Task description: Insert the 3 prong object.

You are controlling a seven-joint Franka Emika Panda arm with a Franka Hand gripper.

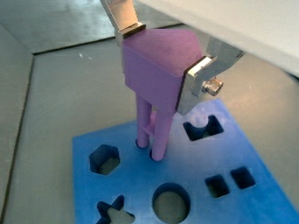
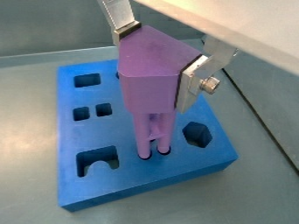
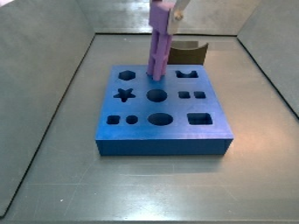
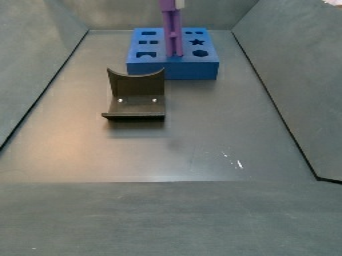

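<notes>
My gripper [image 1: 163, 57] is shut on the wide top of the lilac 3 prong object [image 1: 149, 79], also in the other wrist view [image 2: 152, 83]. The flat silver fingers [image 2: 194, 77] clamp its two sides. The piece hangs upright, prongs down, over the blue block [image 2: 70, 175]. The prong tips [image 2: 152, 150] meet the block's top face near the middle of one edge and seem to enter slots there; how deep I cannot tell. In both side views the lilac piece [image 3: 158, 44] [image 4: 171, 28] stands upright on the blue block [image 3: 163, 136] [image 4: 201, 68]. The gripper itself is cut off at the upper edge there.
The brown curved block [image 4: 134, 95] lies on the grey floor apart from the blue block, and shows behind it in a side view [image 3: 190, 52]. The blue block has star [image 3: 122, 94], round [image 3: 159, 119], hexagon [image 1: 105, 159] and square holes. Grey walls [image 3: 59, 79] ring the floor.
</notes>
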